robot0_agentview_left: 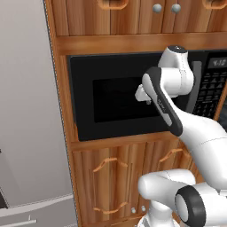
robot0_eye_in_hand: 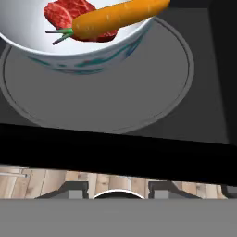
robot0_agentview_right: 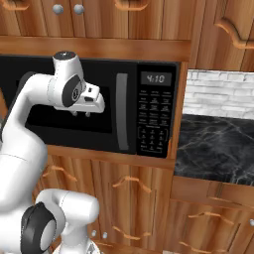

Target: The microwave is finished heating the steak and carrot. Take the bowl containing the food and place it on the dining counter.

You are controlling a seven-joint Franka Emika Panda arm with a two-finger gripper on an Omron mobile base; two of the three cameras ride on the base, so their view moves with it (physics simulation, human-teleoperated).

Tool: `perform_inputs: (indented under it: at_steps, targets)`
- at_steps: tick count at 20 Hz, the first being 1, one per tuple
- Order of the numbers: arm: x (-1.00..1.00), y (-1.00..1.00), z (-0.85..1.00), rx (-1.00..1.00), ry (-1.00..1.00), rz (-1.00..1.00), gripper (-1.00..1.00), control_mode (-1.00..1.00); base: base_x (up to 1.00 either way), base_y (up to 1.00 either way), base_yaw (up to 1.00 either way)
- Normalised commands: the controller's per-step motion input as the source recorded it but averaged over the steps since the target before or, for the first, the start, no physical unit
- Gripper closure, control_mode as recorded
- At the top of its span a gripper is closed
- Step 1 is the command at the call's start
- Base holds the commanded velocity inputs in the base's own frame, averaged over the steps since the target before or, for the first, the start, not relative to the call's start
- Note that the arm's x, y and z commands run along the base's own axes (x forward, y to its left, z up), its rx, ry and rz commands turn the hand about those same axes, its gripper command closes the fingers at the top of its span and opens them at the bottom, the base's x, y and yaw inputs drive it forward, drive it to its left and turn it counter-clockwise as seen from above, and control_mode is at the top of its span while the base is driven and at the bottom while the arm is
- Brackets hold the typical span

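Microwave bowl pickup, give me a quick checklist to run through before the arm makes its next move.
1. Microwave door open: not ok, it looks shut, with the handle beside the keypad.
2. Bowl upright on the turntable: ok.
3. Steak and carrot in the bowl: ok, though the carrot overhangs the rim.
4. End effector open and empty: ok.
5. End effector lined up with the bowl rim: not yet.

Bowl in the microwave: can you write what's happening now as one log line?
bowl: on microwave turntable | steak, carrot: inside bowl | gripper: open, short of bowl | grasp: not yet
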Motion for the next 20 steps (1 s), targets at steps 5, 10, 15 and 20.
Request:
perform_inputs:
  at_steps: [5, 10, 15, 20]
  targets:
    - [-0.10, 0.00, 0.00, -0.01, 0.01, 0.00, -1.00, -1.00, 0.00, 0.00, 0.00]
    - [-0.27, 0.00, 0.00, 0.00, 0.00, 0.00, -1.00, 1.00, -0.21, 0.00, 0.00]
    - [0.00, 0.00, 0.00, 0.00, 0.00, 0.00, -1.00, 1.00, -0.69, -0.18, 0.00]
    - [0.00, 0.00, 0.00, 0.00, 0.00, 0.00, -1.00, 1.00, -0.60, -0.49, 0.00]
